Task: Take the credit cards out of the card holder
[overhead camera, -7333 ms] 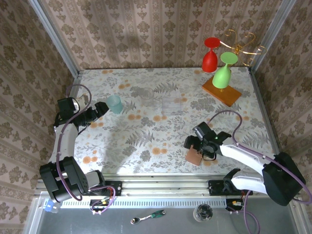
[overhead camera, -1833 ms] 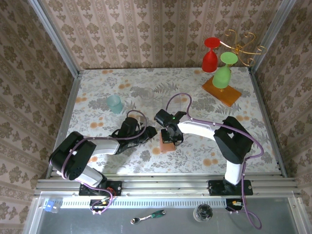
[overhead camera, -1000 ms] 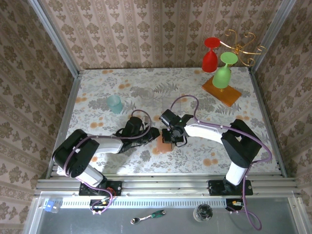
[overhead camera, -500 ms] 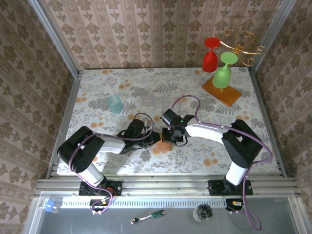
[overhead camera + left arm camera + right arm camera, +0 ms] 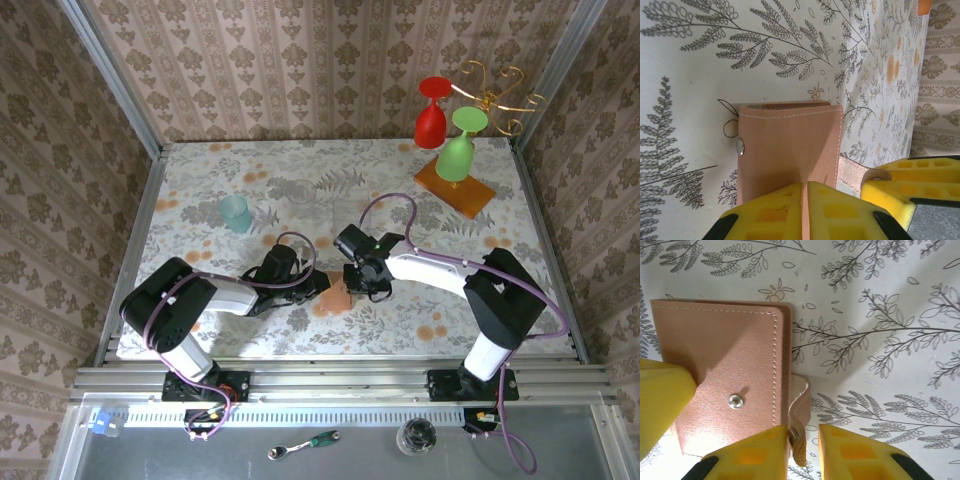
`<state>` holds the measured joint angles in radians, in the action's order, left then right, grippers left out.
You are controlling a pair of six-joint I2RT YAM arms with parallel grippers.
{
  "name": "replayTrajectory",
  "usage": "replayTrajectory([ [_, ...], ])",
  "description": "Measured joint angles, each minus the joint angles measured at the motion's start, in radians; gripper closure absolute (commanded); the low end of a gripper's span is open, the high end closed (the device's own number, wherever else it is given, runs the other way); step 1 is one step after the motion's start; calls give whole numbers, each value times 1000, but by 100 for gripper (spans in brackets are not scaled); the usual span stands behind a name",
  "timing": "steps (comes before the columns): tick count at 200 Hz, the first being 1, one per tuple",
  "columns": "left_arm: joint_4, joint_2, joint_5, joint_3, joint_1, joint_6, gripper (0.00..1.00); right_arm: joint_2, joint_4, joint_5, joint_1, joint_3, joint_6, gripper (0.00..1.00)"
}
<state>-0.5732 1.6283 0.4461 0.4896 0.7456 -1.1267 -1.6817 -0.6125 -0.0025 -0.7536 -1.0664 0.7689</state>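
The tan card holder (image 5: 334, 299) lies folded shut on the floral table, between my two grippers. In the left wrist view the left gripper (image 5: 805, 189) is shut on the near edge of the card holder (image 5: 790, 145), with thin leather pinched between its yellow fingers. In the right wrist view the right gripper (image 5: 804, 434) stands a little open around the holder's snap strap (image 5: 801, 432). The strap rests against one finger, with a gap to the other. The strap is undone, and the bare snap stud (image 5: 735, 400) shows on the flap of the card holder (image 5: 720, 350). The credit cards are hidden inside.
A teal cup (image 5: 236, 212) stands at the back left. At the back right an orange wooden slab (image 5: 456, 185) carries a red goblet (image 5: 432, 112), a green goblet (image 5: 460, 145) and a gold wire rack (image 5: 495, 88). Metal rails edge the table.
The right gripper's jaws have parted from shut, loosening from the strap, and it has shifted slightly right. The left gripper keeps its pinch on the holder.
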Motion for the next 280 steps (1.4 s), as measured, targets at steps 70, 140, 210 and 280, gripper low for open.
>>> replayTrajectory([
  [70, 5, -2, 2, 2, 0, 0, 87, 7, 14, -10, 29, 14, -7, 73],
  [140, 66, -25, 2, 18, 0, 0, 87, -44, 87, -64, 40, 15, -6, 76],
  [210, 91, -35, 2, 26, 0, 1, 86, -81, 116, -85, 44, 21, -7, 80],
  [280, 98, -35, 2, 27, 0, 1, 85, -96, 121, -93, 49, 23, -7, 86],
])
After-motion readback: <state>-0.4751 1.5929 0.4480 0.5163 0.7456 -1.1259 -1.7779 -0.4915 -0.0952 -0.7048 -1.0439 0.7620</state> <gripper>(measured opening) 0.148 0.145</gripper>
